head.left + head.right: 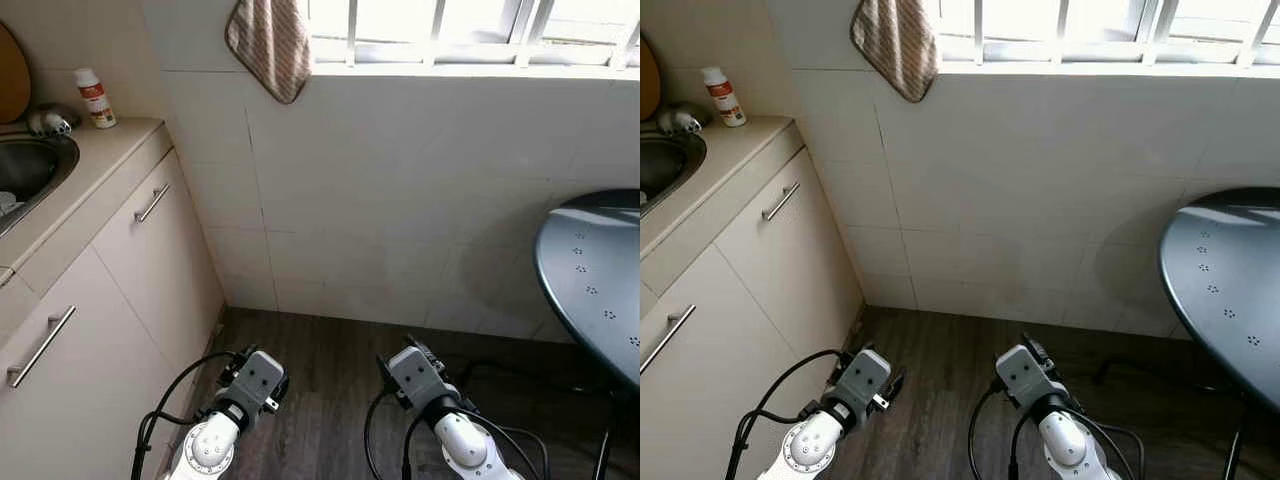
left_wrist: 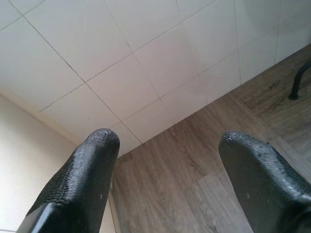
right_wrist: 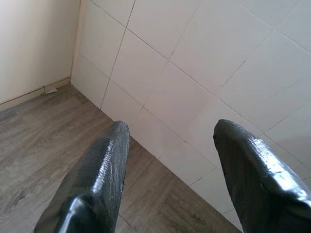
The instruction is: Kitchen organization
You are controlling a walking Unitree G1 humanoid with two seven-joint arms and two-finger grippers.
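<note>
Left hand (image 2: 165, 160): I hold it low over the wood floor (image 1: 330, 350), fingers spread wide, gripping nothing.
Right hand (image 3: 170, 160): likewise agape and empty, aimed at the tiled wall (image 1: 400, 200).
Task items: a bottle (image 1: 95, 97) stands on the surface (image 1: 90, 150) beside the sink (image 1: 30, 165), well apart from both hands.
Posture: I judge this an idle stance between steps.

Both white arms hang low at the near edge, wrists pointing forward. The left claw (image 2: 165, 179) holds its black fingers spread wide apart and empty; the right claw (image 3: 167, 174) likewise gapes, holding nothing.
</note>
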